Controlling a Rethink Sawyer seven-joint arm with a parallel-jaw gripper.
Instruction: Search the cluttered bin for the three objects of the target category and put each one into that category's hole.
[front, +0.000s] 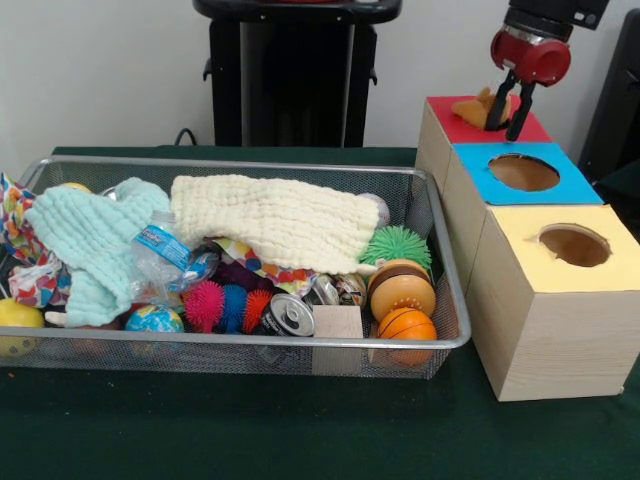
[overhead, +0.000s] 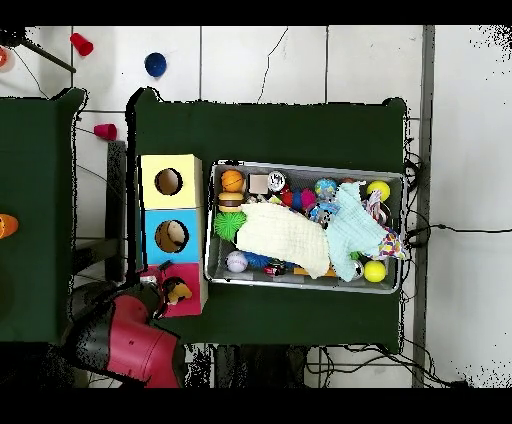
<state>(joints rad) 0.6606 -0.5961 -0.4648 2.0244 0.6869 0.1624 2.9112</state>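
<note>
One tan plush toy (front: 477, 105) lies over the middle of the red-topped box (front: 445, 120), one box beyond the blue-topped box's hole (front: 523, 172). My red and black gripper (front: 505, 130) hangs right at the toy, touching or overlapping its right side. I cannot tell whether it grips the toy. In the overhead view the toy (overhead: 178, 291) sits on the red top beside the gripper (overhead: 166, 293), below the blue hole (overhead: 171, 236). The wire mesh bin (front: 250, 166) is full of clutter. No other plush toy shows clearly in it.
The bin (overhead: 300, 166) holds a cream cloth (front: 275, 220), a mint cloth (front: 95, 235), a water bottle (front: 160, 255), spiky balls (front: 395, 243), a can (front: 290, 315), a wooden block (front: 337, 322) and small balls. The yellow-topped box (front: 572, 245) stands nearest the camera.
</note>
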